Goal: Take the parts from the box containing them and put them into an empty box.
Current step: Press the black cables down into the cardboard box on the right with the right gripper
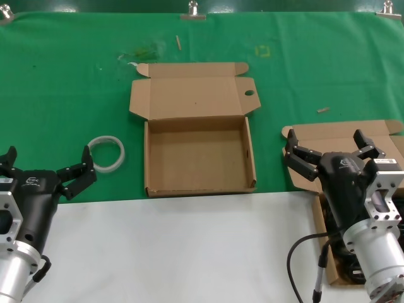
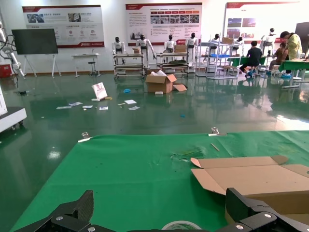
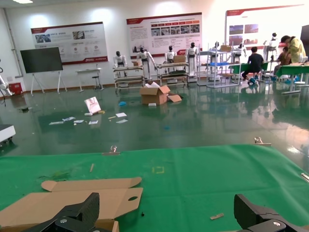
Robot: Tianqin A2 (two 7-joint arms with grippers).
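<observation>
The empty box (image 1: 199, 161) lies open in the middle of the green mat, its lid back, one lid tab with a round hole (image 1: 249, 93). It also shows in the left wrist view (image 2: 251, 176) and the right wrist view (image 3: 72, 200). The box containing the parts (image 1: 344, 134) is at the right, mostly hidden under my right arm. A bit of the black cords (image 1: 333, 232) shows inside. My right gripper (image 1: 332, 150) is open and empty above that box; its open jaws show in its wrist view (image 3: 169, 210). My left gripper (image 1: 47, 165) is open and empty at the lower left (image 2: 161, 210).
A white translucent ring (image 1: 106, 153) lies on the mat between my left gripper and the empty box; its edge shows in the left wrist view (image 2: 181, 225). Small scraps (image 1: 322, 110) lie on the mat. A white table surface (image 1: 189, 252) runs along the front.
</observation>
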